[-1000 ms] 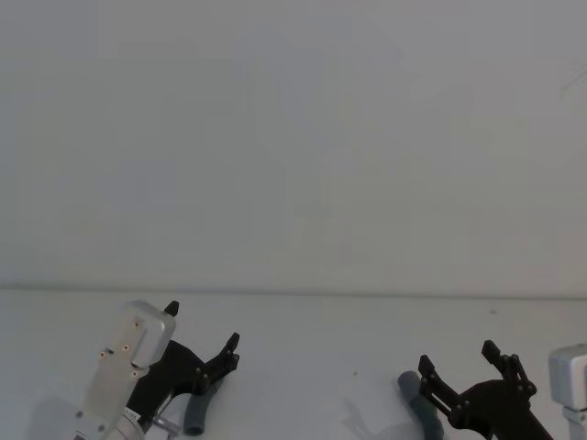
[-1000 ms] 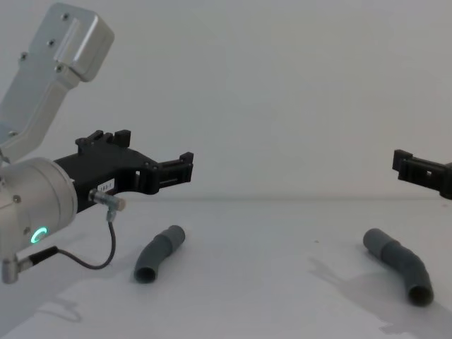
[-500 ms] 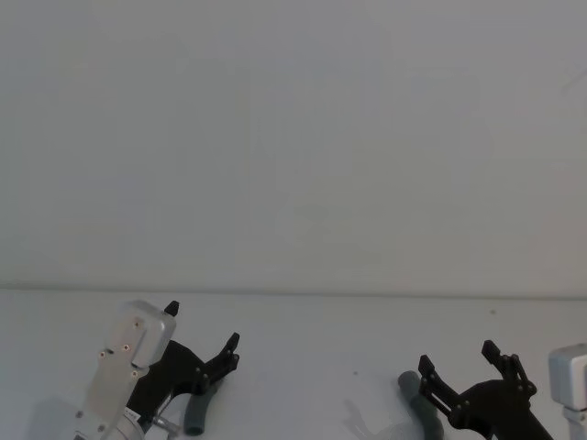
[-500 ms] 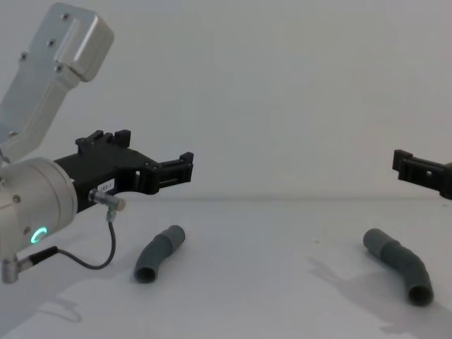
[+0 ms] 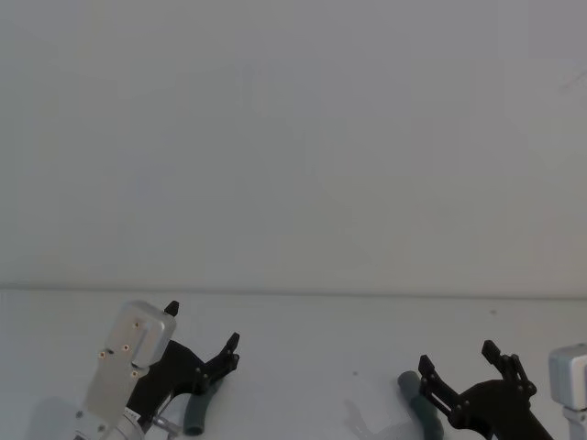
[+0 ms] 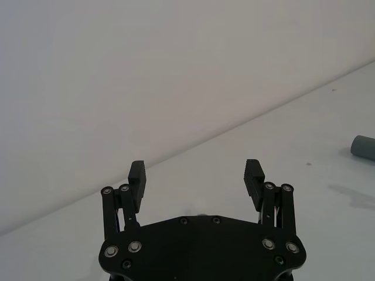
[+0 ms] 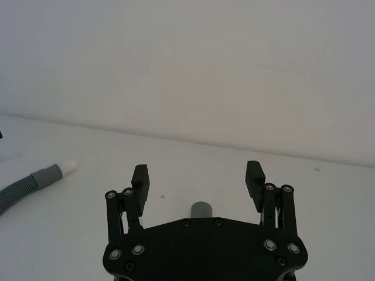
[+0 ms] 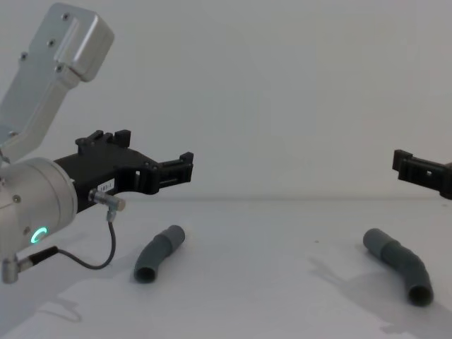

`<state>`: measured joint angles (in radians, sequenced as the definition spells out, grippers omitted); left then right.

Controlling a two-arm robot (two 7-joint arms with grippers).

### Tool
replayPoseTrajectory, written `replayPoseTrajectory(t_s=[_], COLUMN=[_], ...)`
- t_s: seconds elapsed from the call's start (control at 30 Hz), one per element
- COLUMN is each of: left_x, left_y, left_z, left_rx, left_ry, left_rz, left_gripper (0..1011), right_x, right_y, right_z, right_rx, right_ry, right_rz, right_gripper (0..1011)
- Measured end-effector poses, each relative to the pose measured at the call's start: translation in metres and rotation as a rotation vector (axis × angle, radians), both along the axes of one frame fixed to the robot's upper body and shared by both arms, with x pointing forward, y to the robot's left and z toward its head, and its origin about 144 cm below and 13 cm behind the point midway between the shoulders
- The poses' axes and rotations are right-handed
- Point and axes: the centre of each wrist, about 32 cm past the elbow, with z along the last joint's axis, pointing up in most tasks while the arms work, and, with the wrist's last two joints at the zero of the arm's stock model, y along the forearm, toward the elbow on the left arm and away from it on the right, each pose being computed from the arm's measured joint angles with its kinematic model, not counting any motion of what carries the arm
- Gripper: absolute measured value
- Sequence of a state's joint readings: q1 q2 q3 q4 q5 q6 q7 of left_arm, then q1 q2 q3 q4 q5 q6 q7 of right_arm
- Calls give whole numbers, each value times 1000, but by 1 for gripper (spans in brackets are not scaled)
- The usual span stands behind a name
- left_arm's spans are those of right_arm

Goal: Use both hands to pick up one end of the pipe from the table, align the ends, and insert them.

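Note:
Two bent grey pipe pieces lie apart on the white table (image 8: 268, 296). The left piece (image 8: 159, 253) (image 5: 195, 417) rests below my left gripper (image 8: 159, 150) (image 5: 204, 325) (image 6: 194, 170), which hovers open and empty above the table. In the right wrist view that piece (image 7: 29, 182) ends in a narrow white tip (image 7: 69, 165). The right piece (image 8: 400, 265) (image 5: 417, 403) lies under my right gripper (image 5: 457, 357) (image 7: 197, 171) (image 8: 417, 169), also open and empty. Its smooth grey cuff (image 7: 201, 209) shows just beyond the right gripper's palm. The left wrist view catches one grey pipe end (image 6: 363, 146) at its edge.
A plain pale wall (image 5: 293, 137) stands behind the table's far edge. A thin cable (image 8: 92, 261) loops from the silver left wrist with its green light ring (image 8: 39, 233). White table surface separates the two pipe pieces.

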<state>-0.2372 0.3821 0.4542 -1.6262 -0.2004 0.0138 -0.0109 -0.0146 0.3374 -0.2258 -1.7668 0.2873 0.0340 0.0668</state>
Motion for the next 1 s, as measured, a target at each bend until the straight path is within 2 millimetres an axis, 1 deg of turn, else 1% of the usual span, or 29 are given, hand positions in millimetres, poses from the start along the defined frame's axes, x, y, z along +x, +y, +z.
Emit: replayPoseTrajectory(t_s=[1.0], left_x=[0], left_y=[0], left_z=[0], left_rx=[0], left_ry=[0], left_rz=[0], left_gripper=[1001], right_x=[0], right_y=[0], right_z=[0], right_rx=[0], right_ry=[0], right_rz=[0], right_gripper=[1000])
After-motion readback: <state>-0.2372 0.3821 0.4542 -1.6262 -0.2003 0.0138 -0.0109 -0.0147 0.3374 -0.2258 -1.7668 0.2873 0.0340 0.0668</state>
